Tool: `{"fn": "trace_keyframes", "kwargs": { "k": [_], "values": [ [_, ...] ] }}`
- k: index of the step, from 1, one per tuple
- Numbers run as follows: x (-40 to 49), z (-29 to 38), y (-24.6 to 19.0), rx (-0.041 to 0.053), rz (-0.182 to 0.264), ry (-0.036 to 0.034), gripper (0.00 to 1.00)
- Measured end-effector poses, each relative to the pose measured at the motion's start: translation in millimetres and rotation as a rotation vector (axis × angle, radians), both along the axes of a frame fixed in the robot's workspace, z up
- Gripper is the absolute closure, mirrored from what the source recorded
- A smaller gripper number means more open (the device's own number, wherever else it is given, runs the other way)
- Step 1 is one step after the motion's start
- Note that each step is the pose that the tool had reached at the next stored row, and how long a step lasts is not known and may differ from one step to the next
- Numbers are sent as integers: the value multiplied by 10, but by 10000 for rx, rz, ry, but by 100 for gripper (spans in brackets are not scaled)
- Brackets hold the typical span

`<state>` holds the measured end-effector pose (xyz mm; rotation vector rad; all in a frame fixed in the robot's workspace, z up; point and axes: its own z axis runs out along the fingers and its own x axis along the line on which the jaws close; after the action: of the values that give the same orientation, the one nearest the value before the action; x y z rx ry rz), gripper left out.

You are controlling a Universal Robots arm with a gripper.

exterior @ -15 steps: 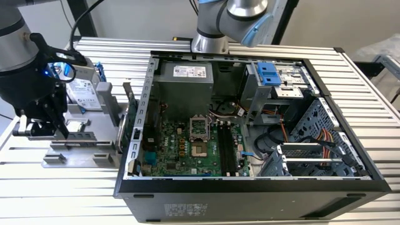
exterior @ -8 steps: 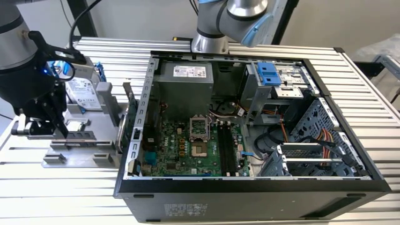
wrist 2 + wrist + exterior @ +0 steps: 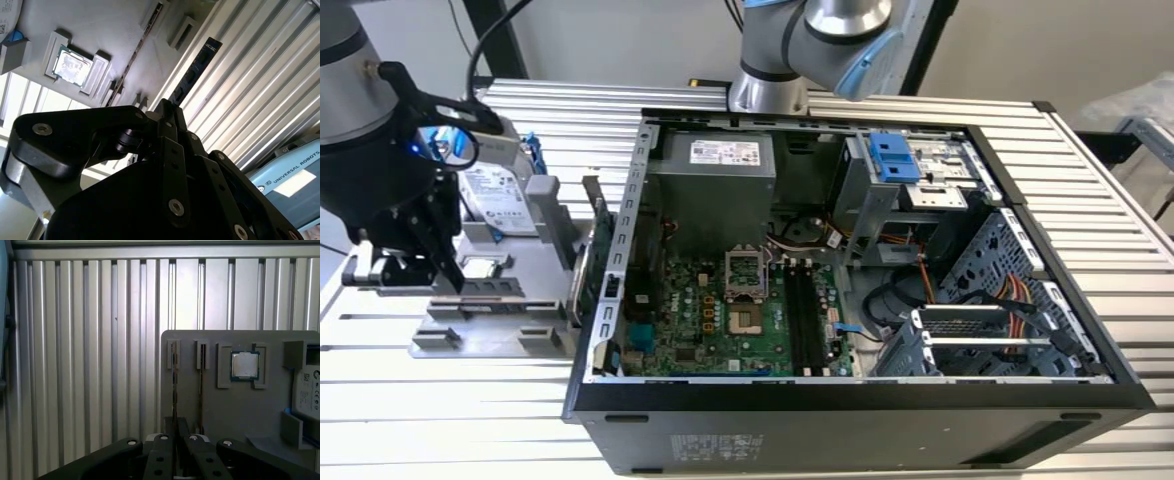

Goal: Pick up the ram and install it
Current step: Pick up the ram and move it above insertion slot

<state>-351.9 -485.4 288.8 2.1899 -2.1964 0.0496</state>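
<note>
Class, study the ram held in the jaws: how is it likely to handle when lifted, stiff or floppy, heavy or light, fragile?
The ram is probably stiff: in the second wrist view it juts straight from the jaws without sagging. Likely light, being a thin, narrow board. Probably fragile: chips seem to line its face, so knocking the grey holder might harm it.

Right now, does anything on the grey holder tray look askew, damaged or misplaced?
Nothing stands out. The claw grips the long dark ram stick straight; the square silver processor chip sits squarely in its recess.
</note>
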Motion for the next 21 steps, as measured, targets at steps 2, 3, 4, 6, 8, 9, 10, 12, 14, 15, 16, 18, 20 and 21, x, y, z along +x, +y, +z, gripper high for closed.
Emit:
{"fn": "trace_keyframes", "kwargs": {
  "k": [2,3,4,6,8,9,10,12,14,15,16,18,20,21],
  "values": [
    [0,8,0,-1,0,1,100],
    [0,11,0,-1,0,1,100],
    [0,14,0,0,0,0,100],
    [0,21,0,-1,0,1,100],
    [0,28,0,-1,0,1,100],
    [0,31,0,0,0,1,100],
    [0,34,0,0,0,0,100],
    [0,40,0,-1,0,1,100],
    [0,45,0,0,0,0,100],
    [0,47,0,0,0,0,100],
    [0,49,0,0,0,0,100],
    [0,54,0,-1,0,1,100],
    [0,60,0,-1,0,1,100],
    [0,63,0,-1,0,1,100]
  ]
}}
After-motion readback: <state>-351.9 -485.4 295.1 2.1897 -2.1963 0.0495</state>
